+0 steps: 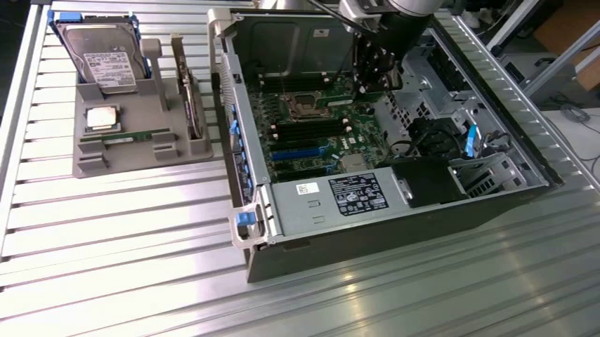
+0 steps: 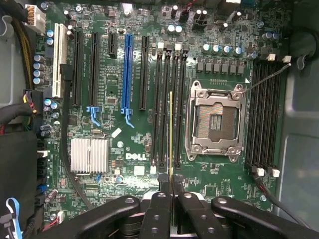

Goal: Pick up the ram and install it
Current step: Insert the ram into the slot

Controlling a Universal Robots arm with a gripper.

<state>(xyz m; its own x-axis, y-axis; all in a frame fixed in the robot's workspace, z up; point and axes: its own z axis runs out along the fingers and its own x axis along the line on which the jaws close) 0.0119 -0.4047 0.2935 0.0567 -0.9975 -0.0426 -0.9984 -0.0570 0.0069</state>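
The ram (image 2: 171,134) was clamped edge-on between the fingertips of the claw (image 2: 171,185), hanging above the motherboard (image 2: 124,144) inside the open computer case (image 1: 375,210), over the black memory slots (image 2: 169,104) beside the empty processor socket (image 2: 215,122). If the stick were slightly skewed to its slot, it would likely jam on the slot walls or seat crooked.

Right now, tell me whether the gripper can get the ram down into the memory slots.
Probably yes. The gripper holds the ram edge-on directly above the memory slots beside the empty CPU socket, and nothing lies between.
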